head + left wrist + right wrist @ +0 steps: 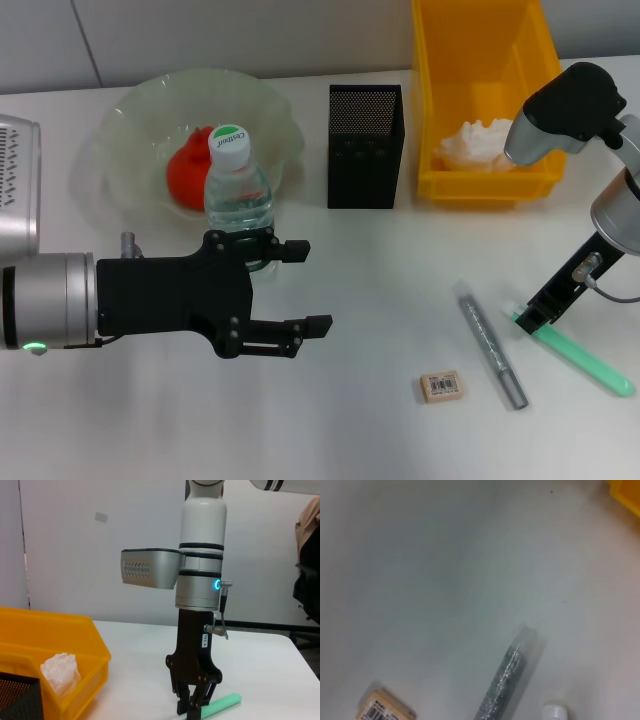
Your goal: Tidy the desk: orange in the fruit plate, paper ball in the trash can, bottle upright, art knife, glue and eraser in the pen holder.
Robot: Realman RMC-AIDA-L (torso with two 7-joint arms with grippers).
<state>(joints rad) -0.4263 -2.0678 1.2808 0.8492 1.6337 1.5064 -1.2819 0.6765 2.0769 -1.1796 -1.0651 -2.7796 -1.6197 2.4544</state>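
Observation:
The orange (188,168) lies in the fruit plate (120,115). At the plate's near rim the bottle (238,195) stands upright. My left gripper (305,287) is open and empty just in front of the bottle. The paper ball (478,146) (60,672) rests in the trash can (480,60) (50,635). The pen holder (365,145) stands between plate and can. My right gripper (530,320) (194,710) points down, shut on the white-tipped end of the green art knife (585,360) (225,701), which lies on the table. Nearby lie the grey glue tube (492,347) (502,685) and the eraser (441,386) (382,711).
A white desk (380,270) carries everything. The trash can stands at the back right against the wall. The glue tube lies between the eraser and the art knife.

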